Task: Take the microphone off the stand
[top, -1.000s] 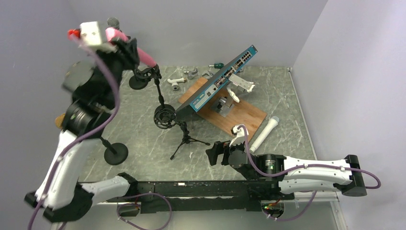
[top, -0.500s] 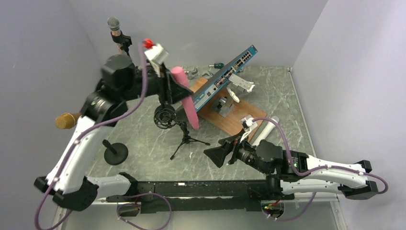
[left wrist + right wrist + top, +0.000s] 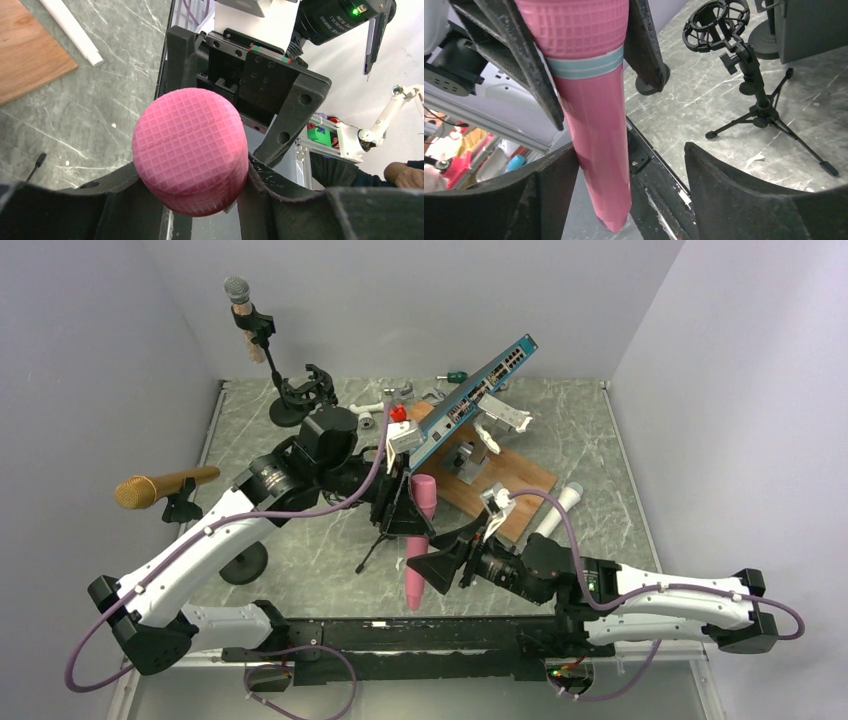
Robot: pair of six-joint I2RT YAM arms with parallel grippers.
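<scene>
Microphone [image 3: 414, 575], pink, hard, likely light and a bit slippery, up over near edge of desk [image 3: 600, 460], head [image 3: 190, 150] squeezed in left pincer [image 3: 408, 515]. Right pincer [image 3: 626, 155] open around handle [image 3: 601, 145]: hold there.

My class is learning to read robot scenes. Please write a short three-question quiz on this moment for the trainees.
1. True or false: the left gripper is shut on the pink mic.
2. Which mic lies flat on the table? A gold, B white, C silver-headed.
3. Fill in the blank: the jaws of the right gripper stand ___, one on either side of the pink mic's handle.

Key:
1. True.
2. B, the white mic.
3. Open.
</scene>
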